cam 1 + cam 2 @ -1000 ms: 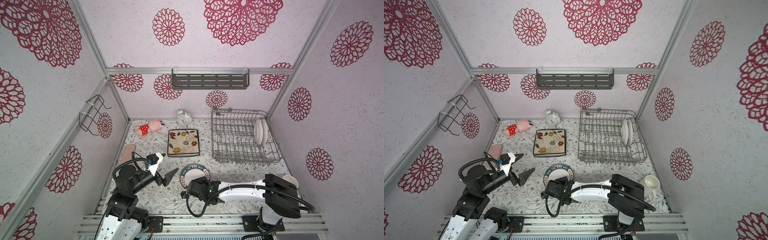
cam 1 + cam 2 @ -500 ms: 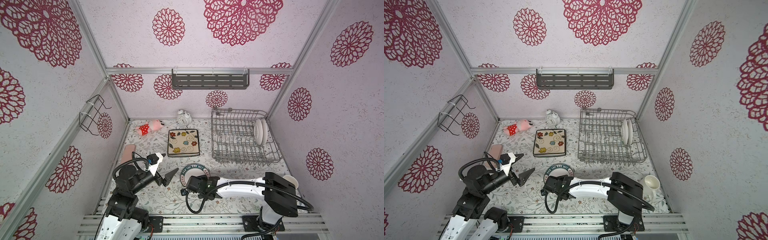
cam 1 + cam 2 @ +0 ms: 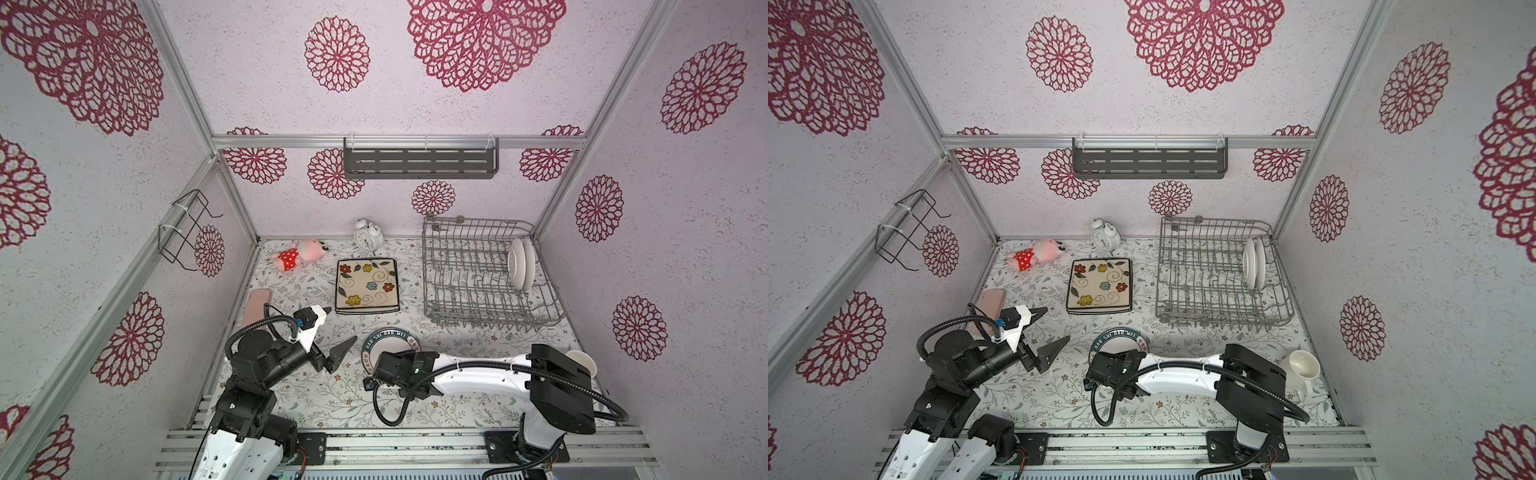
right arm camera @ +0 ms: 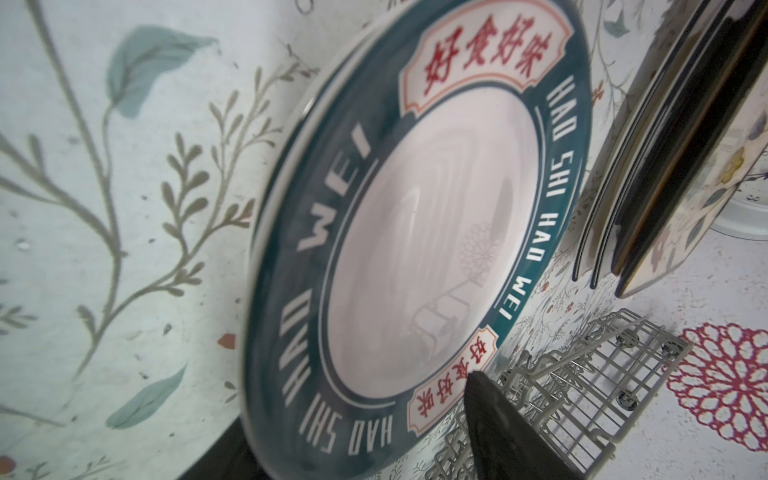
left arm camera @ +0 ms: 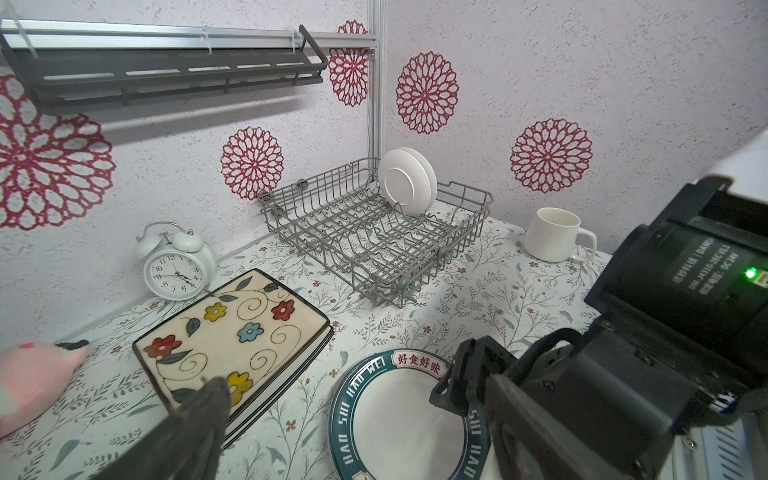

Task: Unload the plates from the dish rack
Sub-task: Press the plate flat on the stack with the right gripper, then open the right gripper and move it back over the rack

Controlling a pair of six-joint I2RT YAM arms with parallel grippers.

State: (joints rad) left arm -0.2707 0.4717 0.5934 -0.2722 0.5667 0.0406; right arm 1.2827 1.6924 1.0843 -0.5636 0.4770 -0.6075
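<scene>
Plates (image 3: 521, 264), two round white ones, stand upright at the right end of the dish rack (image 3: 490, 322). Left of the rack lies a flowered square stack (image 3: 366, 284). Before the rack a teal-rimmed round plate (image 3: 388, 336) lies flat, with a mug (image 3: 1302, 370) off the front right corner. The right gripper (image 5: 459, 380) reaches low over that plate's rim; whether it grips I cannot tell. The left gripper (image 3: 343, 325) hovers farther left, spread wide.
</scene>
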